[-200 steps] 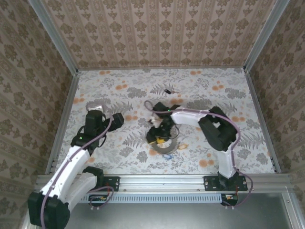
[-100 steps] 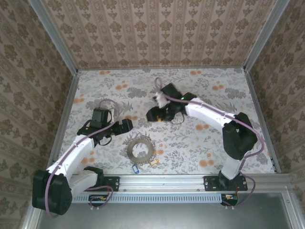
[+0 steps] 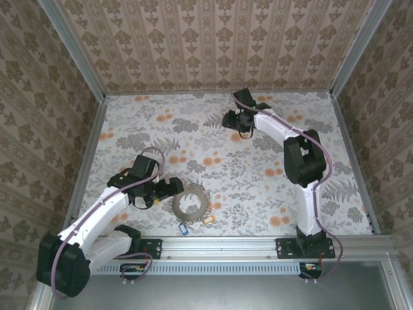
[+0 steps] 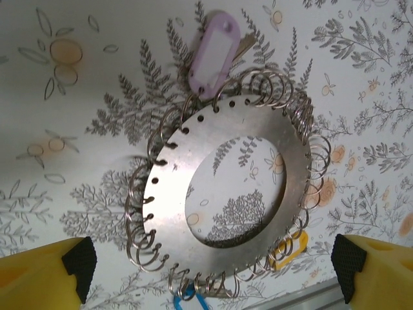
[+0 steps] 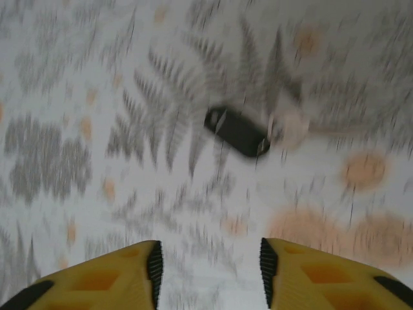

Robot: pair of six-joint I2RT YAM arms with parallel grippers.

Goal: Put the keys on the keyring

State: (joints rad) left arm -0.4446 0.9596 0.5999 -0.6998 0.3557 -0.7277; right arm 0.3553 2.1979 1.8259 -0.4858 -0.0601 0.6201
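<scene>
Left end effector (image 3: 168, 189) is spread wide and empty, with the keyring (image 4: 171, 187) lying flat on the surface right in front of it. Right end effector (image 5: 210, 258) is partly open, also empty, over the key (image 5: 237, 132) at the far side. Risk imo: the key's tiny and flat, so a pinch could just skid it away

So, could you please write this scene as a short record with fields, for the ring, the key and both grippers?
keyring: lying flat, bearing a blue clip and a yellow tag
key: lying far from the keyring, not held
left gripper: open, beside the keyring
right gripper: open, above the key; this view is blurred
</scene>
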